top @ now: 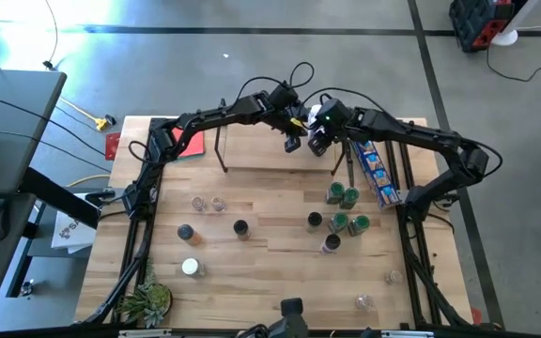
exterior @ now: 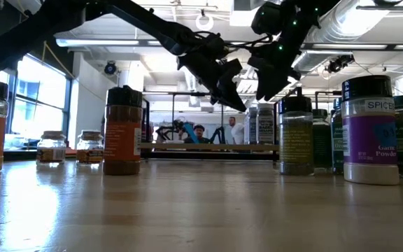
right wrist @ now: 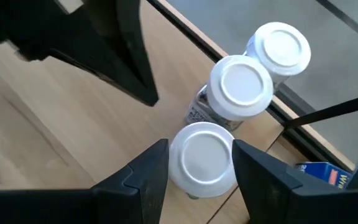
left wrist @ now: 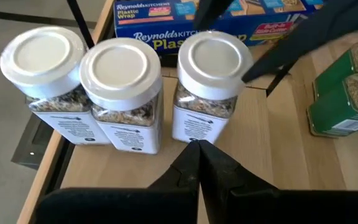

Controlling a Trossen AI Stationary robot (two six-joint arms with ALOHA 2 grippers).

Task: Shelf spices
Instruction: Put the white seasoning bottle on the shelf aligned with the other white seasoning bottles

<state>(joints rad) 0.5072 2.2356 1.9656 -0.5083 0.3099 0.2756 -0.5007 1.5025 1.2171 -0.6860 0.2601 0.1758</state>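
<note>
Three white-lidded spice jars stand in a row on the light-wood shelf (left wrist: 253, 146) at the table's far side. My right gripper (right wrist: 201, 163) is at the end jar (right wrist: 202, 157), with one finger on each side of its lid. My left gripper (left wrist: 197, 144) is shut, its tips pointing at that same jar's label side (left wrist: 197, 124), low down. In the high view both grippers (top: 292, 143) (top: 319, 143) hide these jars. More jars stand on the table: green-lidded ones (top: 343, 195), dark-lidded ones (top: 240, 228) and clear ones (top: 207, 203). My right gripper's fingers (right wrist: 151, 168) stand close beside the white lid (right wrist: 202, 157) of the end jar, coming from above and pointing down. I cannot tell whether they touch it. The jar stands upright on the shelf. My left gripper's shut tips are at that jar's lower side; whether they touch it cannot be told.
A long blue plastic-wrap box (top: 376, 174) lies by the shelf's right end. A red card (top: 191, 143) sits at the far left, a small plant (top: 146, 302) at the near left corner. Loose jars dot the table's middle and right. People stand in the room beyond (exterior: 231, 129).
</note>
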